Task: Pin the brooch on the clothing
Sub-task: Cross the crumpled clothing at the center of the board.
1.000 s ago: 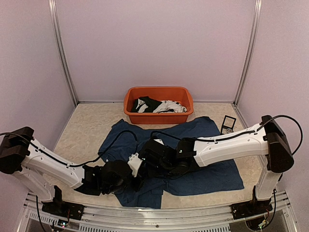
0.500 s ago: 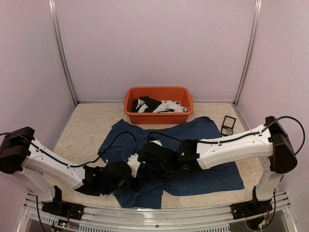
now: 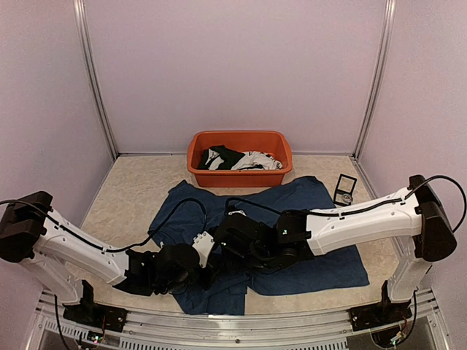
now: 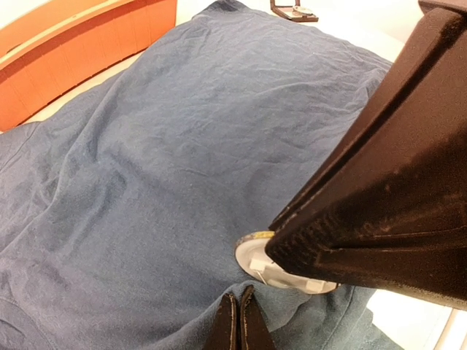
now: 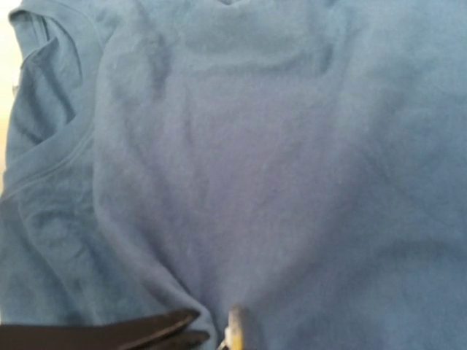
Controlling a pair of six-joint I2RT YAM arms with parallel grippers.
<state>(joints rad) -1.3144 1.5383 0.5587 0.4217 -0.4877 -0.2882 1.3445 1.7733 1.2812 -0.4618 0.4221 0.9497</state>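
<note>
The dark navy T-shirt (image 3: 306, 240) lies spread on the table and fills both wrist views (image 4: 182, 131) (image 5: 277, 146). My left gripper (image 3: 206, 271) (image 4: 239, 324) is shut on a raised fold of the shirt near its neckline. My right gripper (image 3: 219, 248) is shut on the brooch (image 4: 255, 257), a round disc with a white back, a yellow rim and a bare pin. Its dark fingers (image 4: 365, 204) hold the brooch tilted against the fold, just beyond my left fingertips. In the right wrist view only the brooch's edge (image 5: 235, 332) shows at the bottom.
An orange tub (image 3: 240, 143) with black and white garments stands behind the shirt. A small black card with a round item (image 3: 344, 189) lies at the right, also in the left wrist view (image 4: 295, 9). Purple walls enclose the table.
The right arm has shifted slightly, its forearm lower, keeping the brooch at the pinched fold. The left arm has barely moved.
</note>
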